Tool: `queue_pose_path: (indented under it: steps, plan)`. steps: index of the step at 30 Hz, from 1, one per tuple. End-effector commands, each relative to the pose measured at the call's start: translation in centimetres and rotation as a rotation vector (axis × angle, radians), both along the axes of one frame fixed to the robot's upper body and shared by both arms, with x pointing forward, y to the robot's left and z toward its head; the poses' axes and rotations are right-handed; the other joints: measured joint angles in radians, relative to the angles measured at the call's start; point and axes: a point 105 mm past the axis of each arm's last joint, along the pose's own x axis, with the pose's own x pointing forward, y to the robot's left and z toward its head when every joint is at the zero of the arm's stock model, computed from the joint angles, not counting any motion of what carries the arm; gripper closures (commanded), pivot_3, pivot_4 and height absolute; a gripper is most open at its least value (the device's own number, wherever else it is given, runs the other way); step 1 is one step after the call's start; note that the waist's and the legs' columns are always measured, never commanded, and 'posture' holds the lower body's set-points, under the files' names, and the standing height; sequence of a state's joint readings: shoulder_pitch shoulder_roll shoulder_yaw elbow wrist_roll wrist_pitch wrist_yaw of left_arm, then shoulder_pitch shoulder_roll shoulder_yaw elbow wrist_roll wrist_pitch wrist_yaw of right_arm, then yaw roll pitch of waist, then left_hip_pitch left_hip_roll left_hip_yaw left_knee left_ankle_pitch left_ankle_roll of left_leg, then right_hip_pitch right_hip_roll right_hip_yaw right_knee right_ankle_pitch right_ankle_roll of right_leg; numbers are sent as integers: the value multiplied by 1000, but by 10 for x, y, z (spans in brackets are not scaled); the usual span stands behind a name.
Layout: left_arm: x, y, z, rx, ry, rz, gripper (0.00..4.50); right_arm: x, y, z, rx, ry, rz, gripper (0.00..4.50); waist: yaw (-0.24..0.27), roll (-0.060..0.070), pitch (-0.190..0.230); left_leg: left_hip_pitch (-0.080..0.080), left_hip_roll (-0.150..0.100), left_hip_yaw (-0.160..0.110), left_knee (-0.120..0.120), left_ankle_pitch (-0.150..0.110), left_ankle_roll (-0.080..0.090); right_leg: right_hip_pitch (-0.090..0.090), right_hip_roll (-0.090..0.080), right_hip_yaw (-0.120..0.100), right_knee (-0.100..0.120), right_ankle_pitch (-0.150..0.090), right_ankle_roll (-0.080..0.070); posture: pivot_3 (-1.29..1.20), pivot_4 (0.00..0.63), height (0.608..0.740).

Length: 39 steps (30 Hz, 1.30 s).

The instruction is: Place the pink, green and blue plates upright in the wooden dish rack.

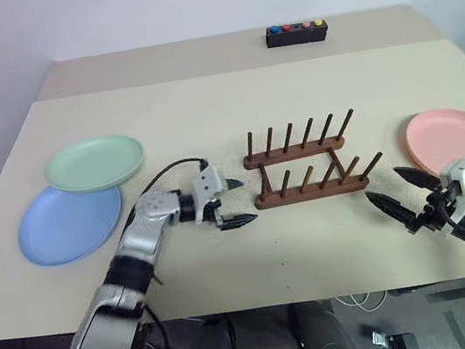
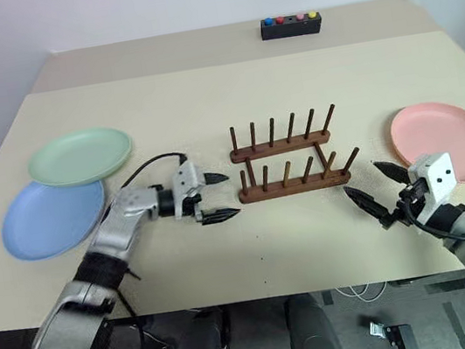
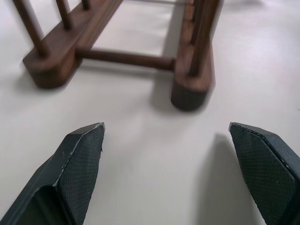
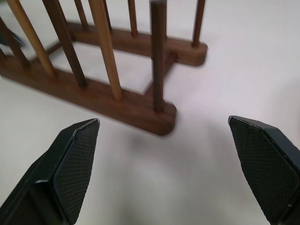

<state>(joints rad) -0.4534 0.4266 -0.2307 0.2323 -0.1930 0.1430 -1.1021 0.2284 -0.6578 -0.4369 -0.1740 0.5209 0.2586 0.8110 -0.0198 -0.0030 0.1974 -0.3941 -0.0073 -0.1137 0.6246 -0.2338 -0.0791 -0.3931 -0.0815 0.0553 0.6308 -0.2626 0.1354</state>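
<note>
Beige desk (image 1: 204,108) against a plain white wall; a second desk section abuts it at the far edge. Wooden dish rack (image 1: 306,163) stands near the desk's middle, slightly toward the robot's right, both peg rails upright, no plate in any slot. Green plate (image 1: 94,163) lies flat at the left side of the desk, its near edge overlapping the far rim of the blue plate (image 1: 68,223), which also lies flat, closer to the near-left edge. Pink plate (image 1: 460,145) lies flat at the right side, well apart from the other two, just beyond the rack's right end. Left end effector (image 1: 233,203) sits low over the desk just beside the rack's left end, pointing at it, fingers spread wide, nothing between them; left wrist view shows the rack's end and bare desk between the fingertips (image 3: 82,154). Right end effector (image 1: 402,192) hovers near the rack's right end, in front of the pink plate, fingers likewise spread and released, holding nothing. Black box with coloured buttons (image 1: 296,33) rests on the far desk section.
</note>
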Motion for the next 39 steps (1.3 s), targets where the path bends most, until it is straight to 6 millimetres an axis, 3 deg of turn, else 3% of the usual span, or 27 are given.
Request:
queue_pose_path:
  steps: [1,5,8,11,17,30,39]
  plan:
    - [-16,1,6,-24,19,5,881,-4,5,5,-33,-1,47,861,3,0,0,1,0,0,0,0,0,1,0,0,0,0,-1,0,150,734]
    - [-37,-10,8,-61,51,-33,2862,-1,22,0,-46,20,103,2876,6,0,0,1,0,0,3,0,0,3,0,0,0,-2,-4,0,150,734]
    - [-41,-25,4,-51,65,-42,4472,7,27,-10,-81,52,106,4462,8,0,0,1,0,0,4,0,0,3,0,0,-1,-2,-4,0,150,734]
    - [-38,-39,0,-34,45,-31,4472,19,26,-24,-136,86,62,4462,7,-1,0,0,0,0,4,0,0,3,0,0,-1,-2,-4,0,150,734]
    - [-21,-51,-3,-30,29,44,4472,31,24,-32,-185,82,30,4462,6,-1,0,0,0,0,3,0,0,2,0,0,-1,-2,-4,0,150,734]
    - [23,-50,2,-57,-105,256,4472,58,34,-34,-228,10,16,4462,2,-3,-1,2,0,0,5,0,0,4,0,0,0,-1,-4,0,150,734]
    - [31,-50,4,-83,-118,301,4472,72,35,-33,-219,-17,7,4462,3,-3,-2,2,0,0,5,0,0,4,0,0,0,1,-1,0,150,734]
